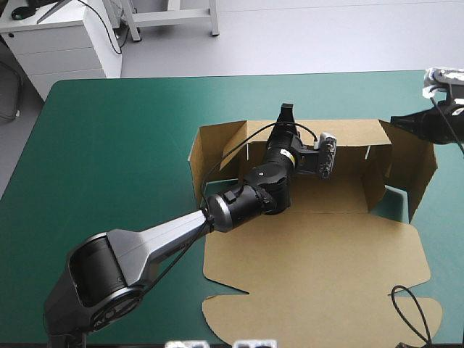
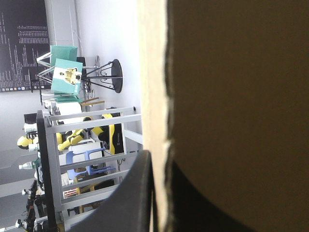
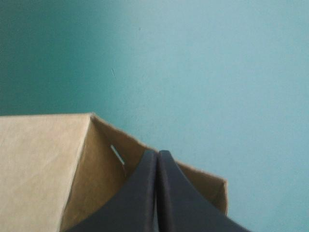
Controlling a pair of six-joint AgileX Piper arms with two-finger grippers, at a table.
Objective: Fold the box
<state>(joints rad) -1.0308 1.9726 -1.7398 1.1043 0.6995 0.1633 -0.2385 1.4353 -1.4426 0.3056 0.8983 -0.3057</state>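
Box sits on the teal-green cover, walls up, lid flat. Your left gripper pinches the far wall. The right gripper is closed on the corner of the right wall. Pull off-axis and the far wall could tear or untuck.

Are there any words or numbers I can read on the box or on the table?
None can be read.
The box: plain brown board, no print or label showing.
The table cover: plain teal-green, no words or signs.
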